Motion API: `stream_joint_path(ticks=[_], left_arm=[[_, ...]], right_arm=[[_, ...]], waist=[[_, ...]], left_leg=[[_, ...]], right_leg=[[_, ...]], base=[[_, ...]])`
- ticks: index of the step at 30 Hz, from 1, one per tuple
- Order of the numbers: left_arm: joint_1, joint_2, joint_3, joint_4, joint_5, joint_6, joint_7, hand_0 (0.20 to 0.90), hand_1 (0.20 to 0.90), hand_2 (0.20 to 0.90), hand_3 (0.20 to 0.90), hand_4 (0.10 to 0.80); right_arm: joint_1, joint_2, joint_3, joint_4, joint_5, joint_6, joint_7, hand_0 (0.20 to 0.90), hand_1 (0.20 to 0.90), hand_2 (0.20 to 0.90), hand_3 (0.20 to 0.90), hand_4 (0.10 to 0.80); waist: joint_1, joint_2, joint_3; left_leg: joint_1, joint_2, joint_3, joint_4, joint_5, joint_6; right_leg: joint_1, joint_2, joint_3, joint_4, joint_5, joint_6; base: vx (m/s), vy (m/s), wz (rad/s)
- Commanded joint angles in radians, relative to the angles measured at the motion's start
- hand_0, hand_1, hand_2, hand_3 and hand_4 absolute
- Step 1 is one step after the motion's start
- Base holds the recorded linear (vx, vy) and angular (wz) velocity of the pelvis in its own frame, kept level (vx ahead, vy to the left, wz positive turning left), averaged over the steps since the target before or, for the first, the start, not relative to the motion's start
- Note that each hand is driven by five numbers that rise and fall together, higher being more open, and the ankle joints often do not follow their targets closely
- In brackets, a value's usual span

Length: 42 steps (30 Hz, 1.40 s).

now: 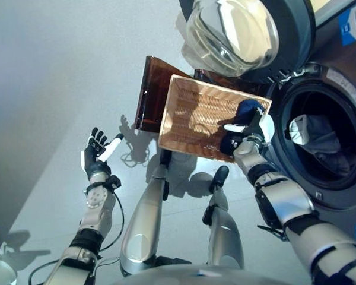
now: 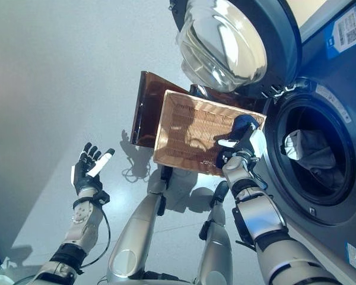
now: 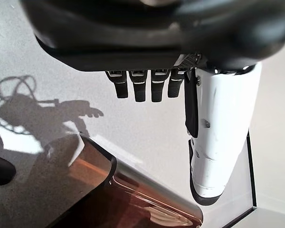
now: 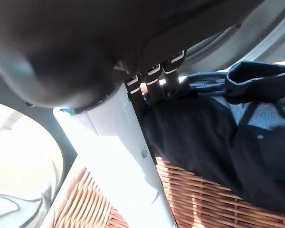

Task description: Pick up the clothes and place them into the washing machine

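Note:
A dark blue garment [image 1: 248, 109] hangs at the right edge of the wicker basket [image 1: 190, 116], with my right hand [image 1: 250, 132] open at it. In the right wrist view the fingers [image 4: 154, 78] are straight against the blue cloth [image 4: 218, 142] above the wicker. The hand is just left of the washing machine's round opening [image 1: 344, 181], where a grey and white cloth [image 1: 313, 135] lies in the drum. My left hand [image 1: 95, 155] hangs open and empty over the floor at the left, with straight fingers [image 3: 142, 88].
The washer's door [image 1: 237, 32] stands open above the basket, its glass bowl facing out. A brown see-through container [image 1: 149, 89] sits behind the basket's left side. Grey floor spreads to the left.

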Motion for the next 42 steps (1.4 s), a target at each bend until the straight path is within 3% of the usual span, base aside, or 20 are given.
stream_joint_path(ticks=[1, 16, 32, 33, 34, 36, 42], left_arm=[[0.009, 0.019, 0.018, -0.131, 0.000, -0.085, 0.032, 0.900, 0.900, 0.900, 0.900, 0.800], [0.022, 0.034, 0.031, -0.216, -0.019, -0.098, 0.033, 0.900, 0.900, 0.900, 0.900, 0.800], [0.020, 0.052, 0.035, -0.265, -0.017, -0.107, 0.045, 0.900, 0.900, 0.900, 0.900, 0.800], [0.021, 0.052, 0.035, -0.267, -0.019, -0.108, 0.043, 0.900, 0.900, 0.900, 0.900, 0.800], [0.021, 0.052, 0.035, -0.267, -0.019, -0.108, 0.043, 0.900, 0.900, 0.900, 0.900, 0.800], [0.021, 0.055, 0.034, -0.269, -0.022, -0.109, 0.042, 0.900, 0.900, 0.900, 0.900, 0.800], [0.024, 0.056, 0.038, -0.281, -0.020, -0.108, 0.045, 0.900, 0.900, 0.900, 0.900, 0.800]], right_arm=[[-0.035, -0.055, 0.001, -0.006, 0.044, -0.040, -0.033, 0.900, 0.900, 0.900, 0.900, 0.800], [-0.107, -0.061, -0.005, -0.001, 0.105, -0.054, -0.017, 0.900, 0.900, 0.900, 0.900, 0.800], [-0.223, -0.057, 0.021, -0.003, 0.143, -0.057, 0.005, 0.900, 0.900, 0.900, 0.900, 0.800], [-0.229, -0.057, 0.023, -0.002, 0.143, -0.057, 0.007, 0.826, 0.826, 0.826, 0.826, 0.747], [-0.229, -0.057, 0.023, -0.001, 0.143, -0.057, 0.007, 0.496, 0.496, 0.496, 0.496, 0.512], [-0.241, -0.060, 0.031, 0.000, 0.138, -0.055, 0.006, 0.200, 0.200, 0.200, 0.200, 0.300], [-0.256, -0.063, 0.044, 0.013, 0.096, -0.042, -0.005, 0.200, 0.200, 0.200, 0.200, 0.300]], waist=[[0.029, 0.090, -0.002], [0.036, 0.130, 0.058], [0.049, 0.160, 0.058], [0.050, 0.159, 0.058], [0.050, 0.159, 0.058], [0.051, 0.160, 0.058], [0.053, 0.165, 0.058]], left_leg=[[0.132, -0.034, -0.028, -0.340, 0.155, -0.073], [0.089, -0.038, -0.028, -0.340, 0.172, -0.072], [0.004, -0.045, -0.041, -0.340, 0.189, -0.071], [0.001, -0.044, -0.042, -0.340, 0.190, -0.071], [0.001, -0.044, -0.042, -0.340, 0.190, -0.071], [-0.005, -0.045, -0.045, -0.340, 0.191, -0.071], [-0.007, -0.043, -0.042, -0.340, 0.190, -0.071]], right_leg=[[0.060, 0.063, -0.011, 0.081, -0.066, -0.005], [0.005, 0.060, -0.004, 0.098, -0.059, -0.008], [-0.095, 0.056, 0.003, 0.129, -0.061, -0.012], [-0.098, 0.056, 0.002, 0.131, -0.062, -0.012], [-0.098, 0.056, 0.002, 0.132, -0.062, -0.012], [-0.104, 0.056, 0.001, 0.135, -0.062, -0.013], [-0.108, 0.056, -0.003, 0.134, -0.061, -0.012]], base=[[0.000, 0.000, 0.00], [-0.026, 0.007, -0.01], [-0.019, 0.010, 0.02], [0.000, 0.000, 0.00], [0.000, 0.000, 0.00], [0.000, 0.000, 0.00], [0.000, 0.000, 0.00]])
